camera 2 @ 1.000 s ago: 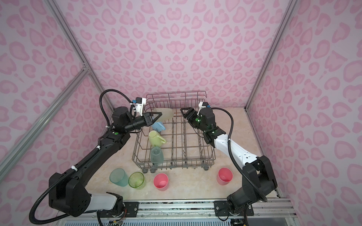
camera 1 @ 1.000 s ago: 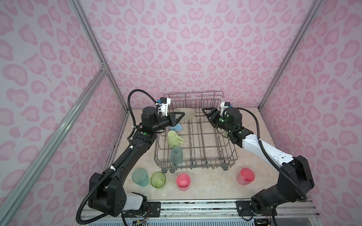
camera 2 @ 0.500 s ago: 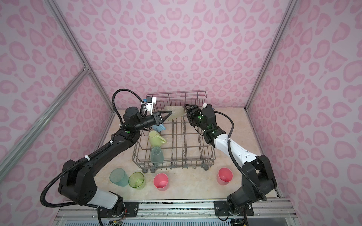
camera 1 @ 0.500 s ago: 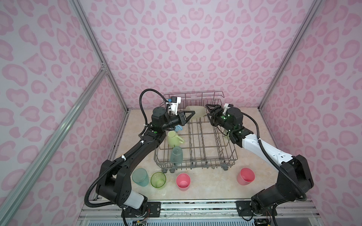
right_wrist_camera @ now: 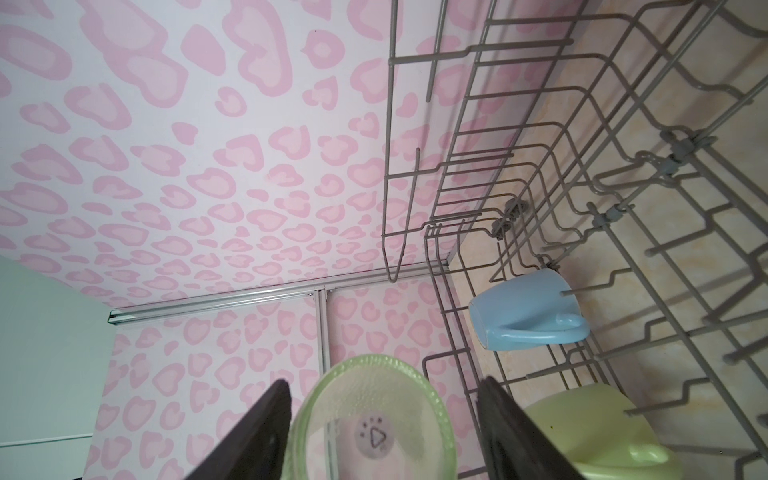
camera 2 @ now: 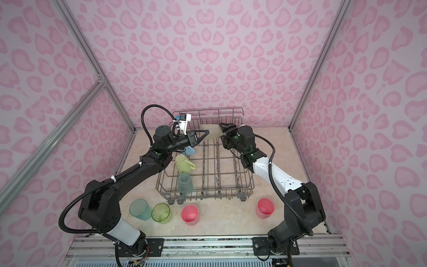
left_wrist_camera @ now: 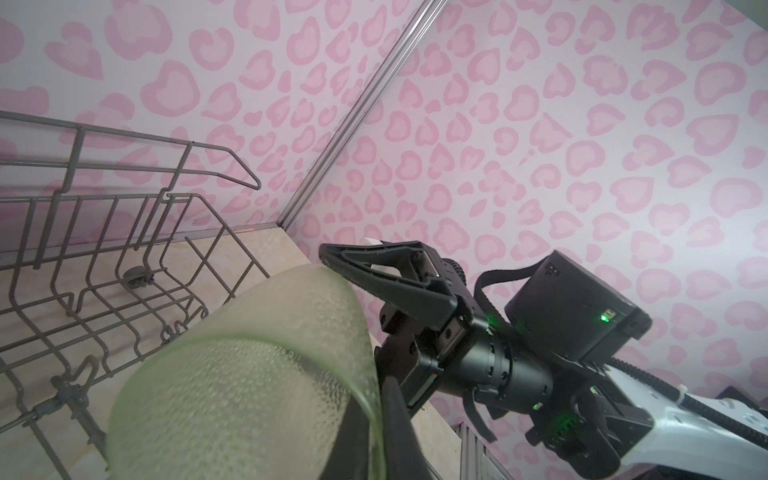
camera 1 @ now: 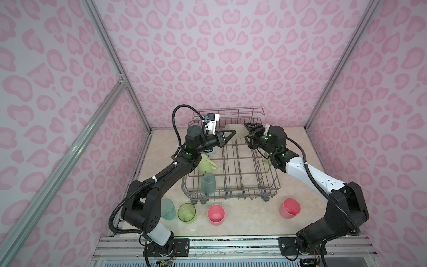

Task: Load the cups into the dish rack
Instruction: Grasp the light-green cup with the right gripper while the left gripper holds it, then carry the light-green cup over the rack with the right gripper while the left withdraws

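A clear lime-green cup (camera 1: 239, 131) (camera 2: 211, 134) hangs on its side above the back of the dish rack (camera 1: 231, 194) (camera 2: 208, 193). My left gripper (camera 1: 233, 132) (left_wrist_camera: 380, 436) is shut on its rim. The cup (left_wrist_camera: 249, 374) fills the lower middle of the left wrist view. My right gripper (camera 1: 246, 131) (right_wrist_camera: 384, 382) is open around the cup's base (right_wrist_camera: 374, 428), its fingers (right_wrist_camera: 257, 436) standing apart from it on both sides. In the rack lie a pale-yellow mug (camera 1: 205, 164) (right_wrist_camera: 582, 419), a light-blue mug (right_wrist_camera: 528, 307) and a teal cup (camera 1: 208, 182).
On the table in front of the rack stand a teal cup (camera 1: 167, 208), a lime-green cup (camera 1: 186, 212) and two pink tumblers (camera 1: 216, 214) (camera 1: 290, 208). The rack's taller back rail (camera 1: 231, 111) rises just behind both grippers.
My left gripper has carried the lime-green cup to the right, up to the right gripper. The right gripper's jaws have narrowed a little around the cup's base.
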